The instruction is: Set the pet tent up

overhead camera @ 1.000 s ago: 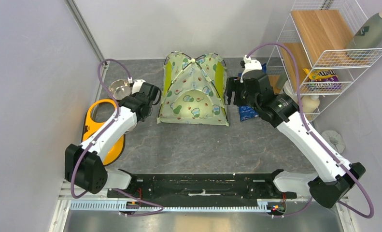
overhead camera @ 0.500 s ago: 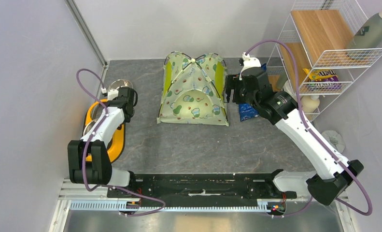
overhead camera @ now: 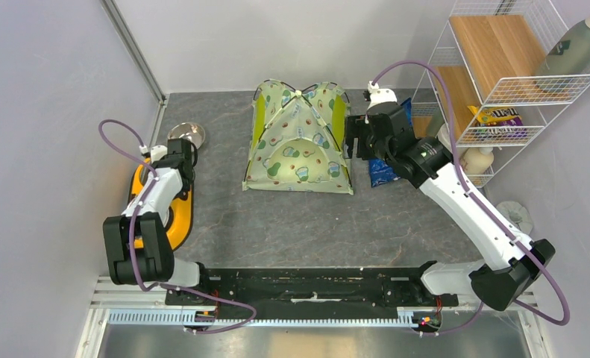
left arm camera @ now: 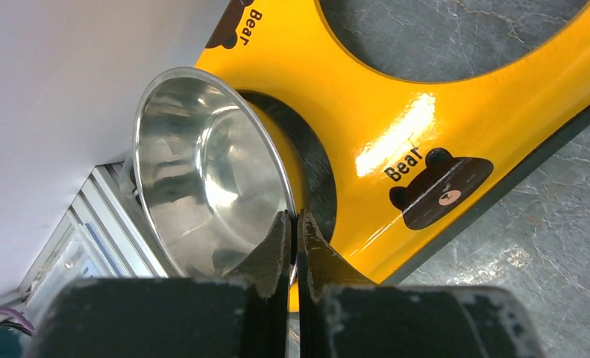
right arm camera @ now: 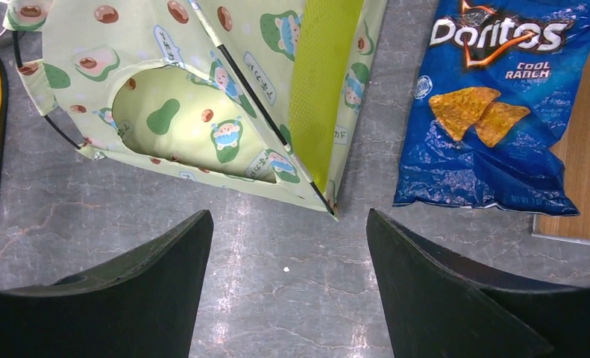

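Yellow stand: a glossy yellow plastic bowl stand (left arm camera: 433, 127) with brown bear prints lies at the table's left edge. Most of it is covered by the left arm in the top view, and its ends are cut off in the wrist view.
Left gripper: the left gripper (left arm camera: 293, 218) is closed tight. The rim of a tilted shiny steel bowl (left arm camera: 202, 171) appears to be pinched between its tips, though the contact itself is masked.
Second bowl: a second steel bowl (overhead camera: 186, 133) is seen on the dark stone-look table (overhead camera: 292, 224), partly hidden behind the wrist.
Tent: the pale cream-green avocado-print pet tent (overhead camera: 299, 142) stands erected mid-table toward the back. Its rear is unseen.
Right gripper: the right gripper (right arm camera: 288, 216) is spread wide with nothing held, just beside the tent's right front corner.
Chip bag: a blue Doritos bag (right arm camera: 500, 104) lies flat right of the tent, half covered by the arm from above.
Shelf: a white wire shelf (overhead camera: 515, 74) is cropped at the right.
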`<action>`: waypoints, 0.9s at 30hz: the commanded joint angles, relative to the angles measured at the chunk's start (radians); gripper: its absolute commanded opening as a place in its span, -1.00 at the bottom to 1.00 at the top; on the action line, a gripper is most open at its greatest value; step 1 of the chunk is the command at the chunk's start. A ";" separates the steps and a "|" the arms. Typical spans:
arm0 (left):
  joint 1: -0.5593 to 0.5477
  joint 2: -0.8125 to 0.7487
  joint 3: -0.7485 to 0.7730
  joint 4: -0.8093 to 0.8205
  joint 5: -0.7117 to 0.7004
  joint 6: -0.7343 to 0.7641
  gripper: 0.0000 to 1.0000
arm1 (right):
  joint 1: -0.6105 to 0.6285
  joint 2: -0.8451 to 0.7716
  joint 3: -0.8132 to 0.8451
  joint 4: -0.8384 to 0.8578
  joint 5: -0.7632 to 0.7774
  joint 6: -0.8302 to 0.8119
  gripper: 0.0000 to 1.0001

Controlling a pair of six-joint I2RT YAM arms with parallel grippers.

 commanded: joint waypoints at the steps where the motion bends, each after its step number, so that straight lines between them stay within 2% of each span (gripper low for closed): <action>1: 0.018 0.015 -0.008 0.046 0.014 -0.027 -0.92 | 0.000 -0.005 0.041 0.009 0.035 -0.026 0.65; 3: 0.020 0.017 -0.011 0.046 0.026 -0.031 -0.81 | -0.002 -0.007 0.040 0.010 0.036 -0.027 0.65; 5: 0.020 0.021 -0.006 0.036 0.038 -0.037 -0.54 | -0.005 -0.009 0.041 0.010 0.041 -0.029 0.66; 8: 0.020 0.008 0.011 0.013 0.079 -0.045 -0.05 | -0.007 -0.009 0.049 0.010 0.047 -0.040 0.67; 10: 0.018 -0.025 0.015 0.006 0.103 -0.050 0.14 | -0.008 -0.009 0.057 0.011 0.051 -0.043 0.68; 15: 0.010 -0.096 0.068 -0.023 0.152 -0.010 0.18 | -0.011 0.004 0.078 0.010 0.047 -0.041 0.68; 18: -0.021 -0.106 0.121 0.018 0.217 0.057 0.18 | -0.012 0.018 0.088 0.009 0.041 -0.039 0.68; 24: -0.051 0.019 0.266 0.177 0.540 0.227 0.18 | -0.014 0.031 0.091 0.010 0.049 -0.040 0.68; 27: -0.060 0.133 0.356 0.232 0.602 0.288 0.18 | -0.015 0.024 0.087 0.010 0.058 -0.037 0.68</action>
